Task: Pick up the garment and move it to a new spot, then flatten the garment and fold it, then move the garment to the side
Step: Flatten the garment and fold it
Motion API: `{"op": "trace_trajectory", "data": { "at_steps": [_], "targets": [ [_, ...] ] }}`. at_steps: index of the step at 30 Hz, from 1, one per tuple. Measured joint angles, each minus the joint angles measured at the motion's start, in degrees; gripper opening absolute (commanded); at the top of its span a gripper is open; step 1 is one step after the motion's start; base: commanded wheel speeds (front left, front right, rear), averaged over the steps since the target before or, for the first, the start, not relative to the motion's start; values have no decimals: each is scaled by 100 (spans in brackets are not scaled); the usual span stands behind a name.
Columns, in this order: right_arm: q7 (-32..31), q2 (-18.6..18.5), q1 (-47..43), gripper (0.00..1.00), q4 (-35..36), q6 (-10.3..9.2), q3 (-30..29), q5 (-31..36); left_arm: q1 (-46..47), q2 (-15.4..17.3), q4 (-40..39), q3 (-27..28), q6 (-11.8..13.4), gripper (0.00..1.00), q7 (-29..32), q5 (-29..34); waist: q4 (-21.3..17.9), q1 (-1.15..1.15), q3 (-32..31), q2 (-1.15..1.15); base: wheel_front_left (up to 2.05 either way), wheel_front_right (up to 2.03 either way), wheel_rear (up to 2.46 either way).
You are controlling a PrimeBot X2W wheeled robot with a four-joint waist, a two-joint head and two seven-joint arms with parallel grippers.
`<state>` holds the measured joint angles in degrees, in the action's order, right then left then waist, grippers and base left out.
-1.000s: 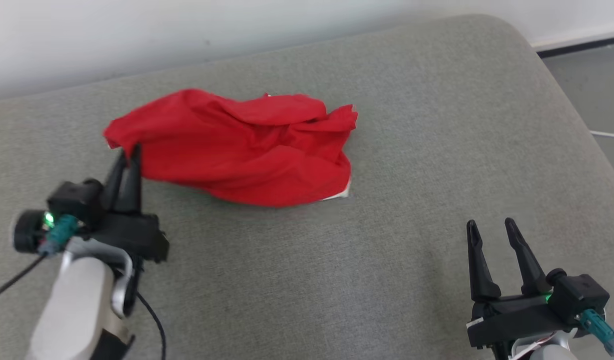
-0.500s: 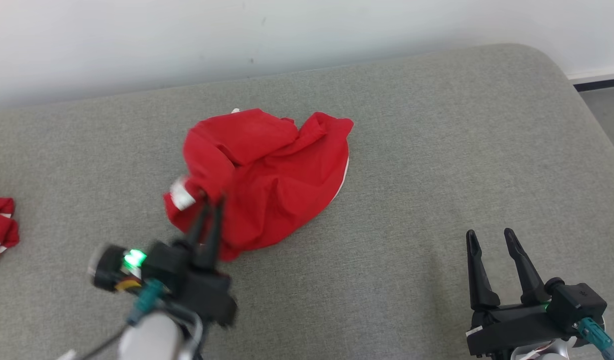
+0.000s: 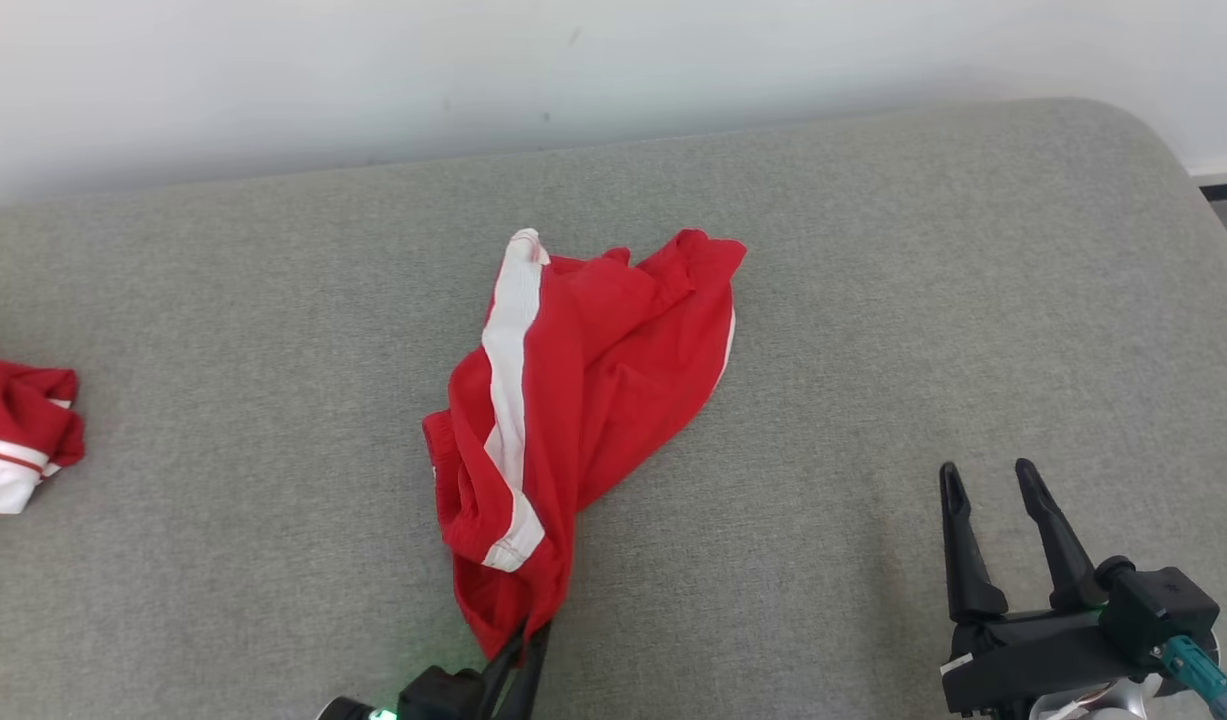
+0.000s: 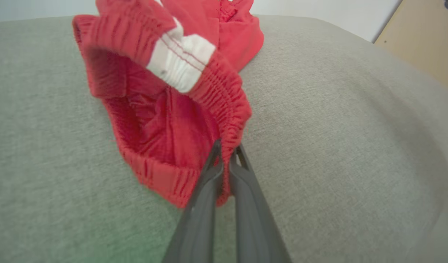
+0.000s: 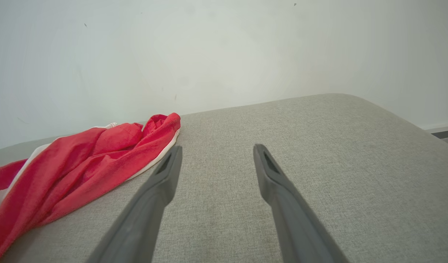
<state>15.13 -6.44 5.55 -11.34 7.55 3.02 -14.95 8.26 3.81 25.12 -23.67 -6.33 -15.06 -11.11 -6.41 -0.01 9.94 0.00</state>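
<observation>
Two jaws of the left gripper (image 4: 227,147) pinch the garment (image 3: 593,370)

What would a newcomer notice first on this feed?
The red shorts with a white stripe stretch across the grey cushion, their waistband pinched in the shut left gripper at the bottom edge. The right gripper stands open at lower right; another red garment sits far left.
</observation>
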Motion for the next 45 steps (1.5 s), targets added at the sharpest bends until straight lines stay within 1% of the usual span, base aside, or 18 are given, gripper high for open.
{"op": "trace_trajectory", "data": {
  "at_steps": [3,7,12,13,14,19,25,27,32,35,40,45],
  "targets": [
    [0,-30,-30,100,-8,0,-10,0,-101,13,-10,156,63,0,0,2,78,0,-37,0,0,0,0],
    [0,-44,-100,100,-45,0,-5,0,-142,166,-65,378,171,0,0,85,200,0,-111,0,0,0,0],
    [0,-41,-101,100,-82,0,83,0,-270,244,-12,539,166,0,0,89,330,0,-252,0,0,0,0],
    [0,-42,-103,100,-90,0,90,0,-297,218,-21,581,147,11,0,56,349,0,-285,0,0,0,0],
    [0,-44,-110,100,-98,0,86,0,-337,185,-91,626,127,100,0,-18,368,0,-317,0,0,0,0],
    [0,-53,-210,100,-122,0,81,0,-482,37,-710,783,75,100,0,-160,443,0,-463,0,0,0,0],
    [0,-69,-243,100,-129,0,68,-2,-595,-10,-1546,1177,132,100,1,-93,498,0,-585,0,0,0,0],
    [0,-68,-262,100,-135,0,73,-3,-597,-21,-1841,1510,192,100,0,-49,498,0,-626,0,0,0,0],
    [0,-59,-264,100,-152,0,73,-9,-628,-7,-2056,2187,285,100,0,29,457,1,-662,0,0,0,0],
    [0,-62,-281,100,-154,0,51,-8,-786,21,-2111,2476,327,100,0,131,417,1,-683,0,0,0,0],
    [0,-83,-328,100,-160,0,14,-8,-956,35,-2123,2719,270,100,0,256,377,0,-678,0,0,0,0],
    [0,-82,-331,100,-164,0,10,-8,-1045,0,-2064,2754,229,100,0,293,360,0,-656,0,0,0,0]
  ]
}}
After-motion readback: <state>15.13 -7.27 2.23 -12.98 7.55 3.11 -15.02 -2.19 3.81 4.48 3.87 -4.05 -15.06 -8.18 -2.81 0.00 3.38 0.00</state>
